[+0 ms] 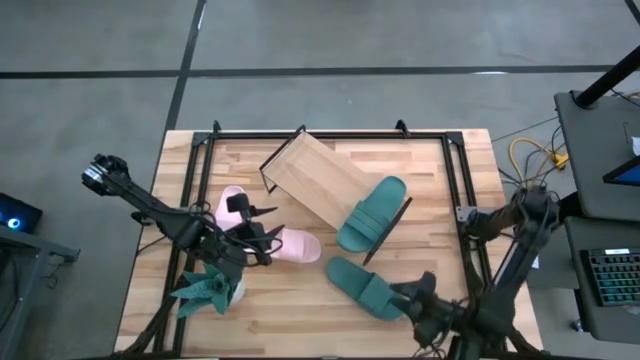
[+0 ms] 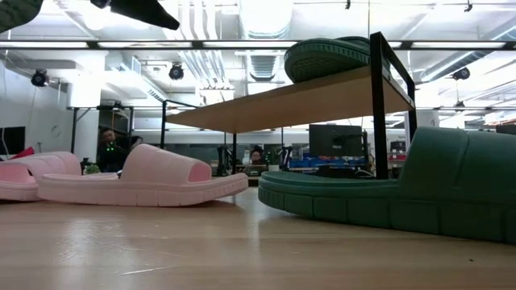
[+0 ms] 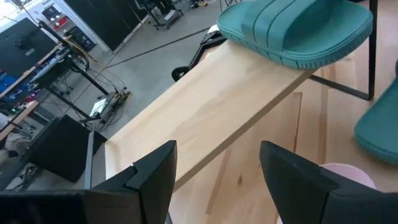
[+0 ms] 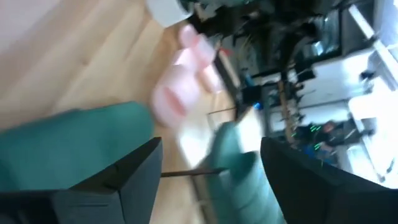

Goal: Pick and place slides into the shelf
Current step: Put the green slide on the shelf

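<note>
Your biggest worry is the shelf (image 1: 318,180): it sits skewed on the table (image 1: 400,300), and its only load, one dark green slide (image 1: 372,214), rests at one end with its toe overhanging the board's edge. A nudge to the board or its wire legs could tip that slide off (or swing the shelf further askew).

Next, the second green slide (image 1: 364,287) lies on the table just by your right pincer (image 1: 420,292), whose fingers are spread wide and empty. Closing off-centre would shove it, not lift it.

The two pink slides (image 1: 262,232) lie near the shelf's other side, beside the left pincer (image 1: 262,238). That pincer is parted with nothing between its fingers. The toy plant (image 1: 207,288) stands close under that arm and could be knocked over.
</note>
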Tool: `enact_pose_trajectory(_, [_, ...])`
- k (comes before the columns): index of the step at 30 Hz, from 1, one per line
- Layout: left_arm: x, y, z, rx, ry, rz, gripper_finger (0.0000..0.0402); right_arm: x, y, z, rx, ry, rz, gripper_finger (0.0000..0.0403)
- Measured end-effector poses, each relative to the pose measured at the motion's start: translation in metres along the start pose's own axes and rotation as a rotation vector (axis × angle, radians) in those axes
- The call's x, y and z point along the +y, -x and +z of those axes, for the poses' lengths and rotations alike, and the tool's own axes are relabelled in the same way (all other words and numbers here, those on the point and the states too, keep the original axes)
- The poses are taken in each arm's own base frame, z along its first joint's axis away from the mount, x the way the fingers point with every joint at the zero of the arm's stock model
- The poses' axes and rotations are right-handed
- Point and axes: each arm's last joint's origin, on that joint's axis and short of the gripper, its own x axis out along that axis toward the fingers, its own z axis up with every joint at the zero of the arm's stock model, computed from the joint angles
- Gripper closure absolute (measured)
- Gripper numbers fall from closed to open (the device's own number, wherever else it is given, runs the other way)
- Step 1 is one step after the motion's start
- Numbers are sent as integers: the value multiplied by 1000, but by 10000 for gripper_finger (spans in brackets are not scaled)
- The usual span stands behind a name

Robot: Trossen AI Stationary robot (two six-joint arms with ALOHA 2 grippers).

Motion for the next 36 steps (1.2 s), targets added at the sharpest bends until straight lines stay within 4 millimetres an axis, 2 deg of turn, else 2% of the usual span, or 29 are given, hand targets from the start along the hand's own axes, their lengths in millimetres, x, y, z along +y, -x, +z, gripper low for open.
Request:
enact_pose_trajectory(8, [-6, -4, -2, 12, -21, 3, 187, 65, -17, -4, 160, -138, 152, 159])
enact_pose_trajectory(11, [-9, -5, -3, 17, -30, 3, 187, 86, -26, -9, 207, -124, 154, 166])
enact_pose_trajectory(15, [-10, -6, -4, 21, -37, 4, 187, 105, -35, -13, 236, -72, 139, 174])
enact_pose_trajectory(21, [-11, -7, -6, 24, -44, 4, 187, 117, -51, -18, 265, -46, 90, 184])
enact_pose_trajectory(28, [-12, -8, -8, 27, -55, 5, 187, 116, -68, -20, 297, -52, 52, 211])
enact_pose_trajectory(32, [-12, -8, -8, 27, -56, 5, 187, 114, -72, -20, 319, -73, 68, 260])
enact_pose_trajectory(36, [-12, -8, -8, 27, -56, 5, 187, 113, -72, -20, 327, -73, 83, 339])
